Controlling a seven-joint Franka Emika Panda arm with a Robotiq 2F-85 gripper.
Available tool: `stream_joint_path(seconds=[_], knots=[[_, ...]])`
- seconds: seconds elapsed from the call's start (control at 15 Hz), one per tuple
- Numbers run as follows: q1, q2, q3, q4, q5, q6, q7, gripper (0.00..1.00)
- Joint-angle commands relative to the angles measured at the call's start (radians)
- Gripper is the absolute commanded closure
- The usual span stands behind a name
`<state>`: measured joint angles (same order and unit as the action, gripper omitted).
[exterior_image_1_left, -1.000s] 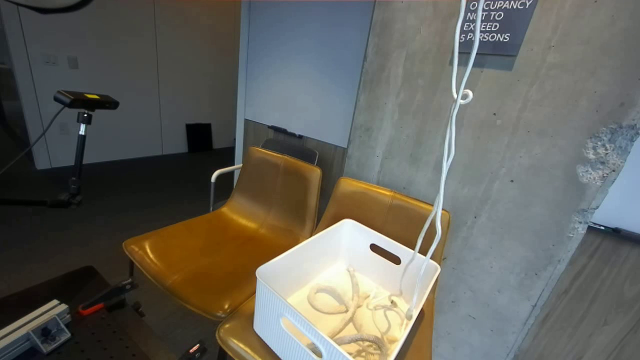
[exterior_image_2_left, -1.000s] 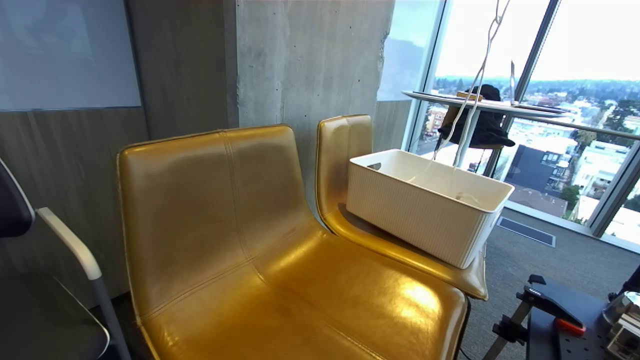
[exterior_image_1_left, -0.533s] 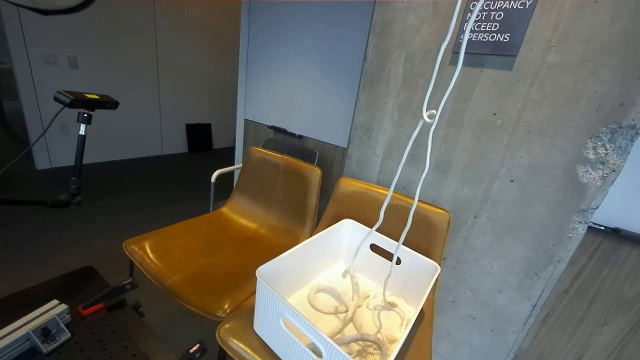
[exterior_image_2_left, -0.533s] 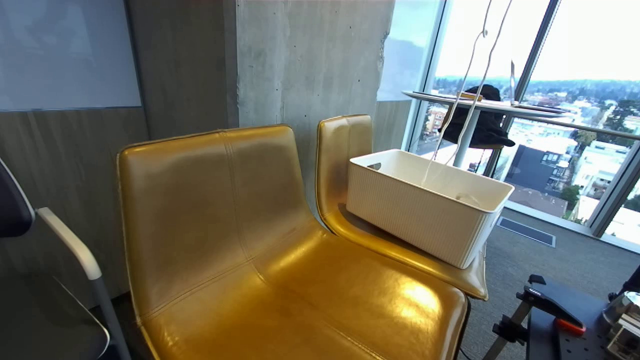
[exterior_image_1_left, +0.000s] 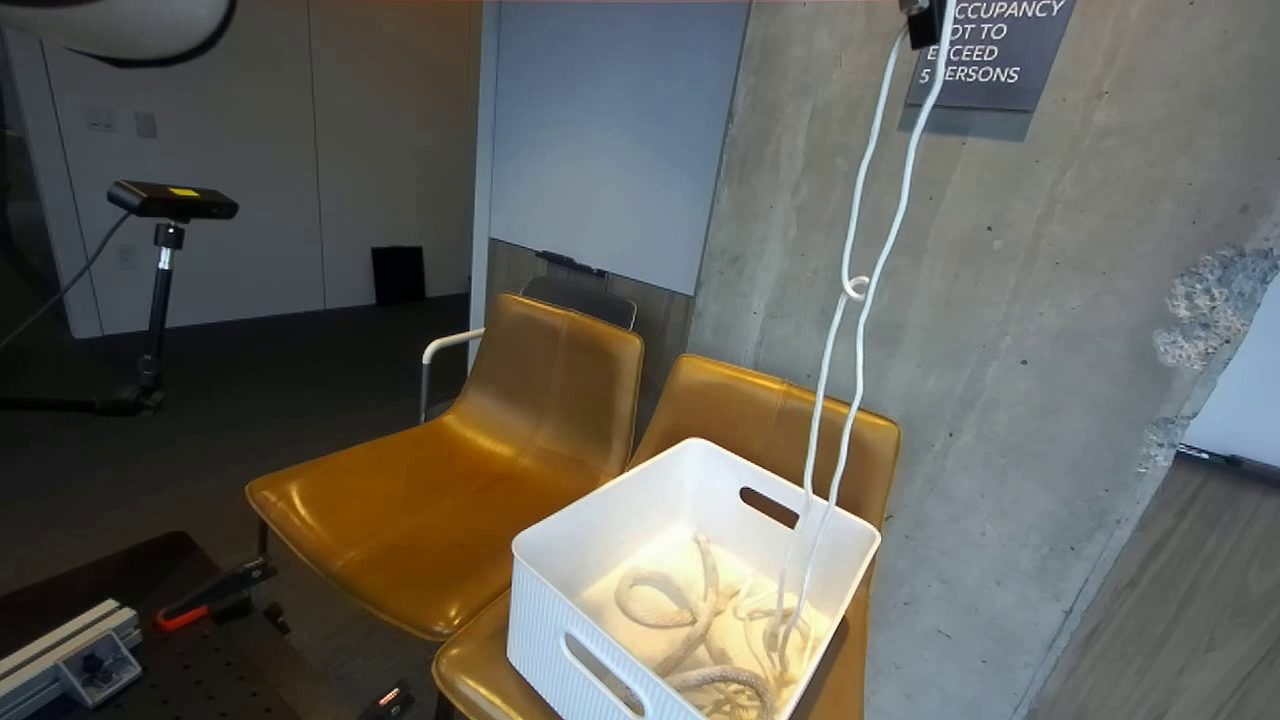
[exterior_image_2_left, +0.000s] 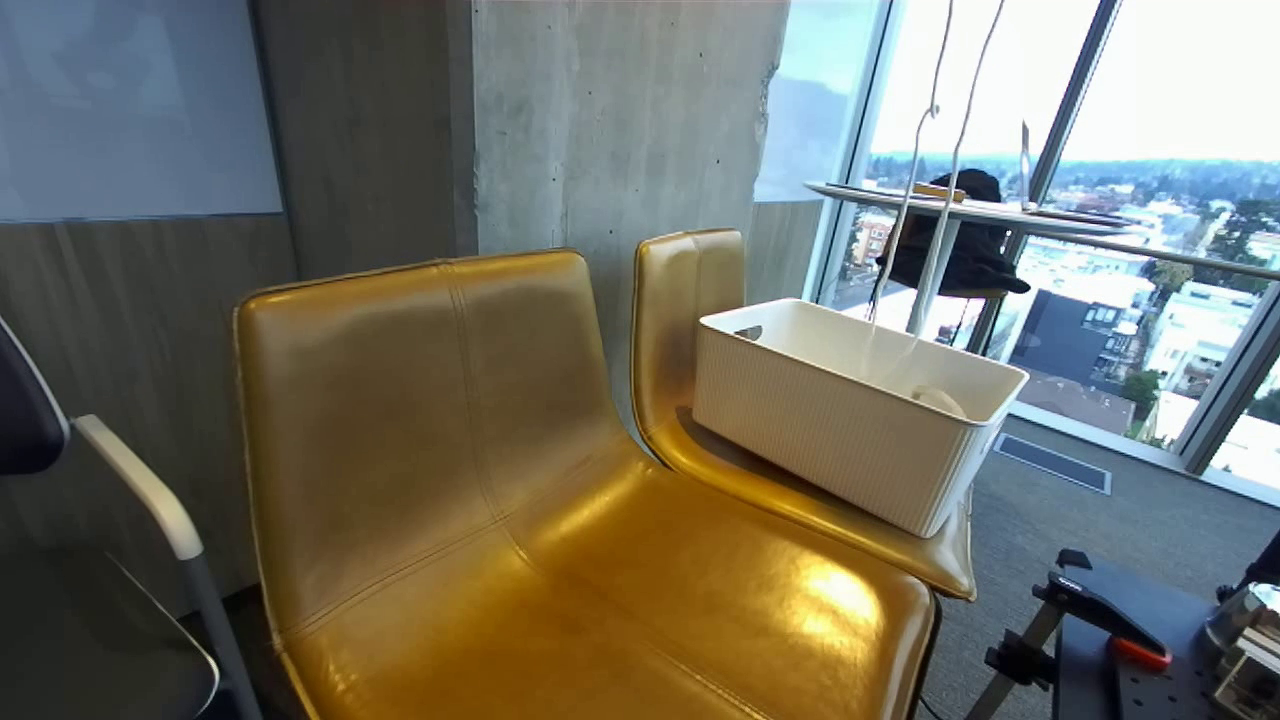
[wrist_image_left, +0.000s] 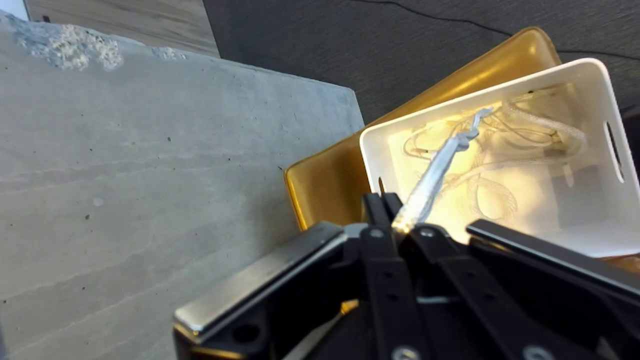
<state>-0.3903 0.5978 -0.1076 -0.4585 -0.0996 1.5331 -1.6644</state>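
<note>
The fingers (wrist_image_left: 375, 212) are black. The thin, smooth cord (wrist_image_left: 435, 182) between them is white, tinged golden near their tips. Below the fingers, the rectangular ribbed plastic box (exterior_image_1_left: 540, 625) is white, lit yellowish inside; the coiled cords (exterior_image_1_left: 709, 580) in it look cream. Under it, the leather chair (exterior_image_1_left: 740, 410) is mustard-gold. Behind the fingers, in an exterior view, the rectangular sign (exterior_image_1_left: 1000, 62) is slate-grey with white lettering, on a mottled grey concrete wall (exterior_image_1_left: 1050, 350).
</note>
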Motion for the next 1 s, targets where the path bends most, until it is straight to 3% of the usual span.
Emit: stream_joint_path(seconds=[0.0, 0.73, 0.93], knots=[[-0.02, 0.062, 0.044, 0.032, 0.068, 0.001, -0.051, 0.99], [-0.011, 0.39, 0.077, 0.064, 0.103, -0.039, -0.034, 0.99], [0.024, 0.43, 0.089, 0.051, 0.099, -0.022, -0.018, 0.99]])
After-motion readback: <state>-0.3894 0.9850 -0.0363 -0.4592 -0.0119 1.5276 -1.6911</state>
